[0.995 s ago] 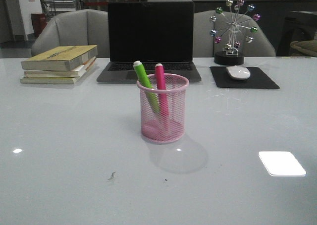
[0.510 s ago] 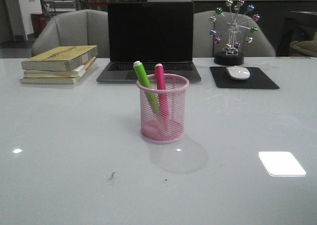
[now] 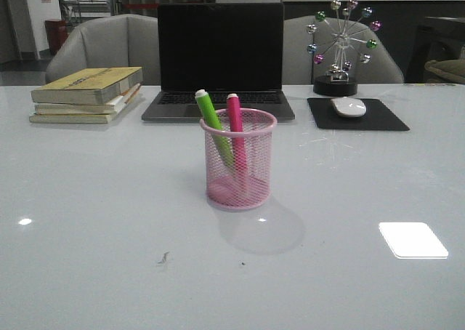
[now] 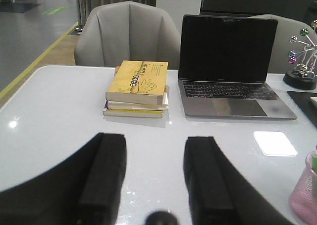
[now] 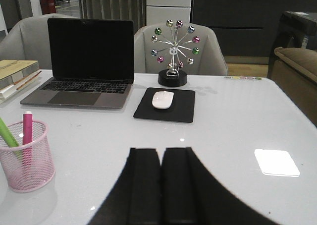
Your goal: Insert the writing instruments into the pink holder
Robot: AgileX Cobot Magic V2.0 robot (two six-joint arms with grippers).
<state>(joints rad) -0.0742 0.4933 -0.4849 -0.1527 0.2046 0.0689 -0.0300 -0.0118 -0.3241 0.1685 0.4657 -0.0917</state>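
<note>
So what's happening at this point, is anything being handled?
Nothing is being handled. The lime green marker and hot pink marker both stand inside the pink holder, leaning against its rim. The left gripper is open and empty, held above the table on the books' side. The right gripper is shut on nothing, held off to the holder's right. The insertion looks done.

The left gripper [image 4: 154,178] had two broad, matte black fingers [image 4: 104,178] with squared tips, and a small rounded black knob showed between their bases. The right gripper [image 5: 161,183] had matching flat black fingers [image 5: 143,183] on a dark flared body.
</note>
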